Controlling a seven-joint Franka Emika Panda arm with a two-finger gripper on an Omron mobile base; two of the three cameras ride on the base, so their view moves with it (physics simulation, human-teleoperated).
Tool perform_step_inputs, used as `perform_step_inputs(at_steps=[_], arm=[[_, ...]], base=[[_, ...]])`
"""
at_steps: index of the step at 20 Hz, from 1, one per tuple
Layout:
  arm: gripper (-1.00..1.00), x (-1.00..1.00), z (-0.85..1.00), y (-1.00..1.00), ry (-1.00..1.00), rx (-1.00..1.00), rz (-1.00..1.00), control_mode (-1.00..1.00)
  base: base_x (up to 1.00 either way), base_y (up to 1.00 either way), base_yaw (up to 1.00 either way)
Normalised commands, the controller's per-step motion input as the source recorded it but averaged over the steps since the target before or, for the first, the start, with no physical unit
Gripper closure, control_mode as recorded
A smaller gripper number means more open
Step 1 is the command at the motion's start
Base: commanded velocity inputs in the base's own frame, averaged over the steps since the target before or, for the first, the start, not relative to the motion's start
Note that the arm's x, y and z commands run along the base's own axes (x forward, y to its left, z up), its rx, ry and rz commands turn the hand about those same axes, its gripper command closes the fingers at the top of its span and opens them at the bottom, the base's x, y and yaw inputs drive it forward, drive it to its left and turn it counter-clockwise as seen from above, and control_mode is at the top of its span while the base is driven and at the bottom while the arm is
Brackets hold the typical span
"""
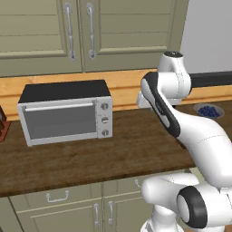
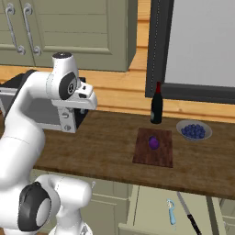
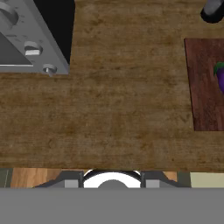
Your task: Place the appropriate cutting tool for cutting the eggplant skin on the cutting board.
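Observation:
The dark reddish cutting board (image 2: 160, 153) lies on the wooden worktop, with the small purple eggplant (image 2: 153, 142) on it. In the hand view the cutting board (image 3: 203, 87) sits at the right edge, the eggplant (image 3: 220, 76) partly cut off. The cutting tool (image 2: 170, 212), with its light-blue handle, lies in an open drawer below the counter edge. My gripper (image 2: 68, 128) hangs over the worktop left of the board, in front of the toaster oven. Its fingers (image 3: 151, 181) stand wide apart, holding nothing.
A toaster oven (image 1: 63, 115) stands at the left of the worktop. A dark bottle (image 2: 156, 104) and a bowl of blue berries (image 2: 194, 131) sit behind and right of the board. A black-handled knife (image 2: 189, 216) lies in the open drawer (image 2: 147, 206) beside the tool.

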Motion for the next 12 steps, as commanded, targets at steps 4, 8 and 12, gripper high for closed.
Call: perform_step_inputs(at_steps=[4,8,12], arm=[[-1.00,-0.09,-0.04,0.00,0.00,0.00,0.00,-1.00],[-1.00,-0.22,-0.10,0.00,0.01,0.00,0.00,-1.00],[-1.00,-0.34,-0.07,0.00,0.00,0.00,0.00,-1.00]], base=[[0.00,0.00,0.00],[0.00,0.00,0.00],[0.00,0.00,0.00]])
